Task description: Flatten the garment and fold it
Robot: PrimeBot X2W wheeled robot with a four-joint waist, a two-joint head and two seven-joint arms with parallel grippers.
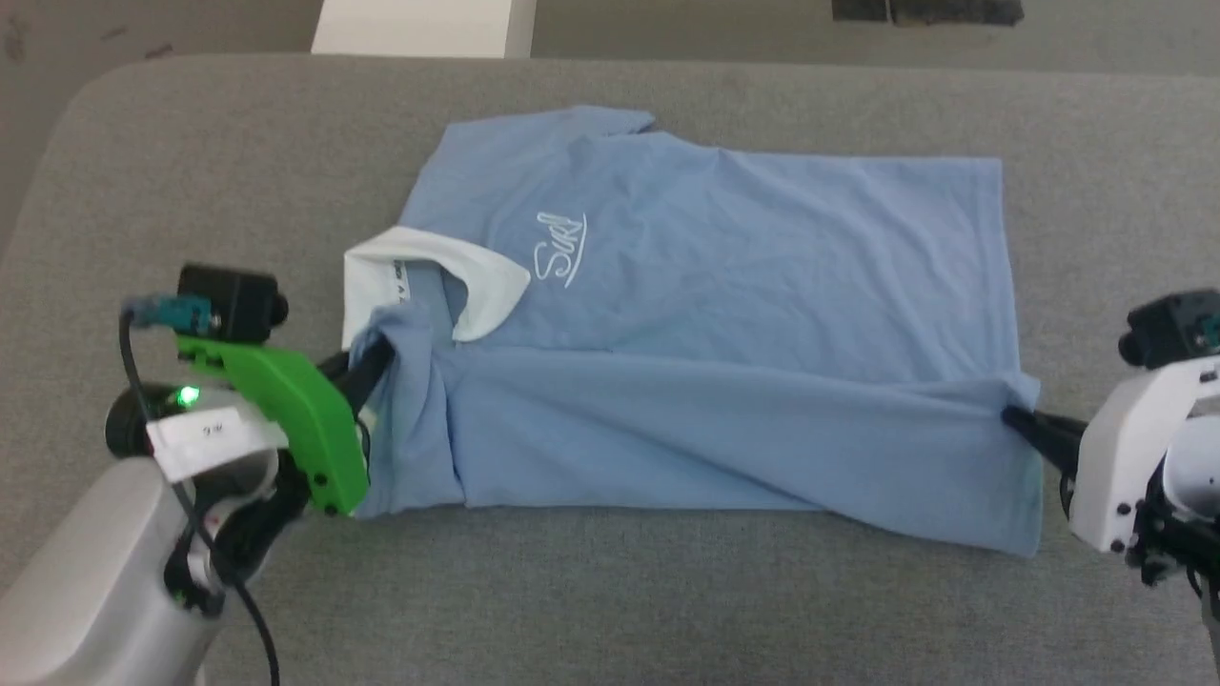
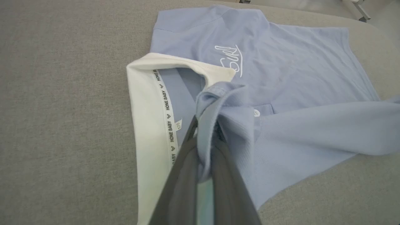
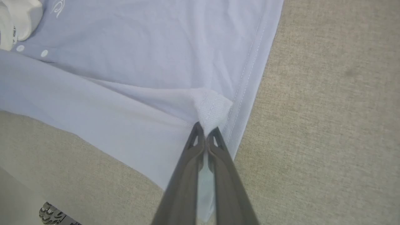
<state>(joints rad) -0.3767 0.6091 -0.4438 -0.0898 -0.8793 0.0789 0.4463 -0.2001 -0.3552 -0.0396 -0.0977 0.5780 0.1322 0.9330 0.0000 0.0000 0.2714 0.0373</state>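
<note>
The garment (image 1: 724,286), a light blue polo shirt with a white collar (image 1: 419,276) and a white cursive logo (image 1: 560,248), lies across the grey surface with its near long side folded up over the body. My left gripper (image 1: 374,354) is shut on a bunch of blue cloth beside the collar; the left wrist view shows the garment (image 2: 297,93) gathered between the fingers of that gripper (image 2: 203,125). At the hem end, my right gripper (image 1: 1012,415) is shut on a pinch of cloth. In the right wrist view the gripper (image 3: 205,128) holds a small peak of the garment (image 3: 140,62).
The grey padded surface (image 1: 610,591) runs wide around the shirt, with its rounded far-left corner (image 1: 105,86). Beyond the far edge stand a white block (image 1: 419,27) and a dark object (image 1: 925,10) on the floor.
</note>
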